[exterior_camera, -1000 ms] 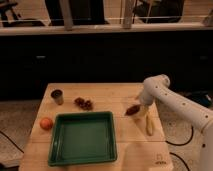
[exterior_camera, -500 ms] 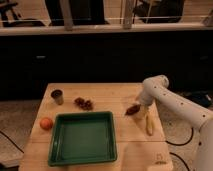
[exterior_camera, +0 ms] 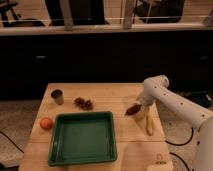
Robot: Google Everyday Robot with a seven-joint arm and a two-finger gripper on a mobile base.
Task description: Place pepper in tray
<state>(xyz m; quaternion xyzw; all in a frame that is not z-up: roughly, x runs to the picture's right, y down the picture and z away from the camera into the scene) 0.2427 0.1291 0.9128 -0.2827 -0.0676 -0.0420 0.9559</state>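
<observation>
The pepper (exterior_camera: 132, 110), small, dark red-brown and elongated, sits at the right side of the wooden table, right at the tip of my gripper (exterior_camera: 136, 108). The white arm comes in from the right and bends down to it. The dark green tray (exterior_camera: 82, 138) lies on the front middle of the table, to the left of the pepper and below it in view. The tray holds nothing.
A pale yellow stick-shaped item (exterior_camera: 148, 123) lies just right of the pepper. A lumpy dark red cluster (exterior_camera: 84, 103) and a metal cup (exterior_camera: 57, 96) stand at the back left. An orange fruit (exterior_camera: 46, 123) lies left of the tray. A dark wall runs behind the table (exterior_camera: 105, 92).
The gripper and the pepper stay in nearly the same spot; the arm has hardly shifted.
</observation>
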